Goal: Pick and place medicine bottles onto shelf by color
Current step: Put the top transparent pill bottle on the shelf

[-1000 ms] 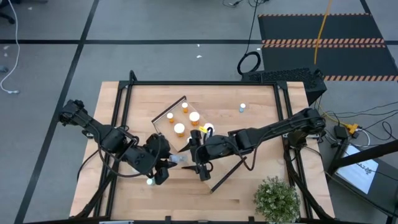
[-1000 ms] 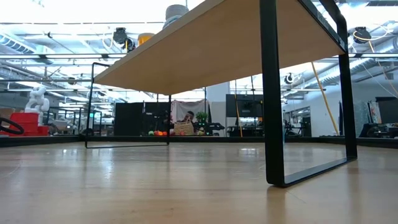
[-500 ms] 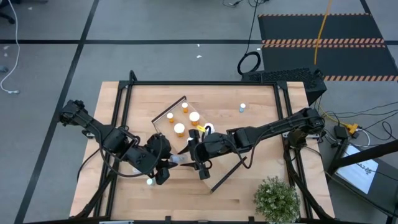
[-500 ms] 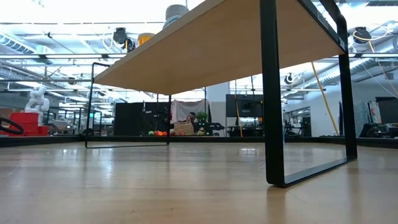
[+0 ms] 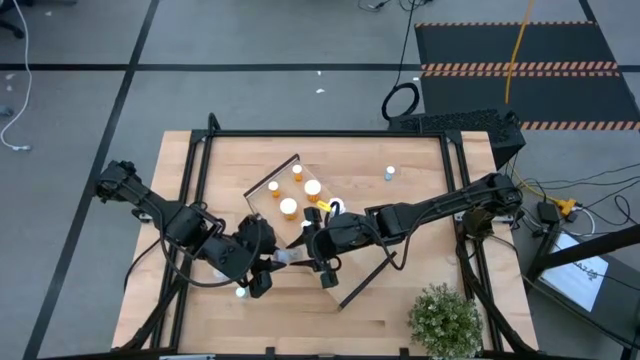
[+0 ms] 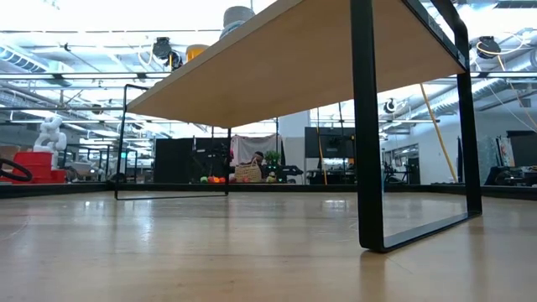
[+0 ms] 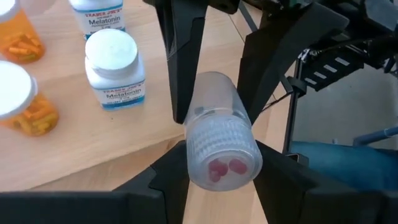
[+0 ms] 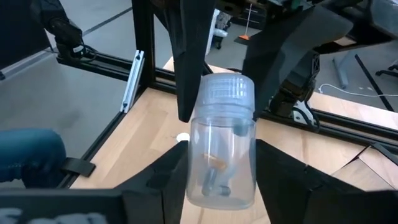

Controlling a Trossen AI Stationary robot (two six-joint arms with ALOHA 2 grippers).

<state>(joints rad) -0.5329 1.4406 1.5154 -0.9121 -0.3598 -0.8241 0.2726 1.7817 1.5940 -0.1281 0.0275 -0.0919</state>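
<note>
Both arms met over the front middle of the surface (image 5: 420, 290), just in front of the shelf (image 5: 262, 186), which lay at a slant across the middle.

The left gripper (image 5: 272, 262) and the right gripper (image 5: 318, 262) each had hold of the same clear bottle (image 5: 290, 257), one at each end, so that it hung between them above the wood. In the left wrist view the left gripper (image 7: 217, 163) had its jaws part-way closed against the sides of the clear bottle (image 7: 219, 146), whose ribbed cap faced the camera with two pink pills inside; the other arm's dark jaws gripped the far end. In the right wrist view the right gripper (image 8: 219, 163) likewise pressed its jaws on the clear bottle (image 8: 222, 143), white ribbed cap away from the camera, a few pills loose inside, with the left arm's jaws on the cap end.

On the shelf stood several orange bottles (image 5: 289, 208) with white caps, near its left end. The left wrist view showed two orange bottles (image 7: 23, 99) and two white-capped melatonin bottles (image 7: 115, 68) standing together on the wood. A small pale bottle (image 5: 389, 174) stood alone toward the far right of the surface. Another small white-capped bottle (image 5: 240, 292) sat by the left arm. A potted plant (image 5: 445, 320) stood at the front right corner.

The low view showed only the shelf (image 6: 277, 59) from beneath, and the room behind.
</note>
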